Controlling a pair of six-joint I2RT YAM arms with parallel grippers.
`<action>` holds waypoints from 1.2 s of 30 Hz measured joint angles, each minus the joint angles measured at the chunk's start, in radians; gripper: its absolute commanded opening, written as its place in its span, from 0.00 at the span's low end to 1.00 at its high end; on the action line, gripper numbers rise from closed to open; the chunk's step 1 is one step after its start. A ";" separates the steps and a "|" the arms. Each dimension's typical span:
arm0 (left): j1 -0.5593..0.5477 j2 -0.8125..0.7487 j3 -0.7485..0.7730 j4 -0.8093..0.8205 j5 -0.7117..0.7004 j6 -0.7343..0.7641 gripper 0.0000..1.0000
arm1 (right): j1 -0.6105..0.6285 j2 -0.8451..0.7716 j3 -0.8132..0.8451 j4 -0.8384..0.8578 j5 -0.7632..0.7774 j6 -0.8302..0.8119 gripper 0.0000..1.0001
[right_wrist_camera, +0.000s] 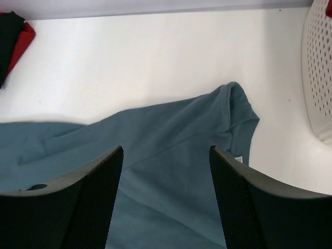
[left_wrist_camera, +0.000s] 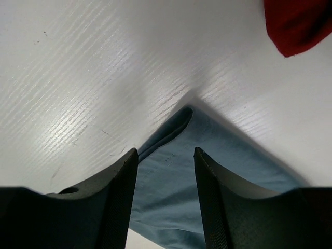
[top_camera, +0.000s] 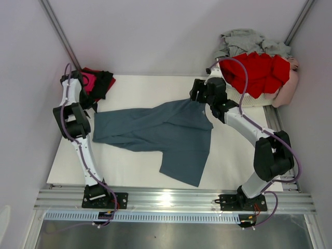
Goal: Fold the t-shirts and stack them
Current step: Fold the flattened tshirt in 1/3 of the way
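Your left gripper (left_wrist_camera: 166, 151) is half open over a corner of the blue-grey t-shirt (top_camera: 166, 129); your right gripper (right_wrist_camera: 166, 150) is wide open above it, both empty.

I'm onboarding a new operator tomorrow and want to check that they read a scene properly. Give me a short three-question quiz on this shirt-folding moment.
1. True or false: the slate-blue t-shirt lies inside the white lattice basket.
2. Which shirt lies in the basket next to the grey t-shirt? A red, B black, C magenta.
3. Fill in: the left pincer and the right pincer both have their jaws ___ over the slate-blue t-shirt.
Key: 1 false, it lies spread on the table; 2 A, the red t-shirt; 3 open.
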 measured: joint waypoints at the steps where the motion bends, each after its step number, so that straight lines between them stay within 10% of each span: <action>1: -0.005 0.000 0.000 0.000 -0.013 0.009 0.51 | 0.000 -0.005 0.002 0.000 -0.001 -0.002 0.72; 14: -0.119 0.017 0.033 -0.020 -0.189 0.079 0.53 | -0.001 -0.005 0.063 -0.031 -0.033 -0.008 0.70; 23: -0.097 0.034 0.032 -0.016 -0.199 0.116 0.28 | -0.005 -0.005 0.063 -0.046 -0.034 -0.014 0.67; 26: -0.091 0.035 0.031 -0.013 -0.191 0.121 0.01 | -0.006 -0.006 0.063 -0.046 -0.037 -0.014 0.65; 36: -0.058 0.035 0.022 -0.004 -0.111 0.130 0.00 | -0.006 -0.007 0.063 -0.059 -0.049 -0.015 0.62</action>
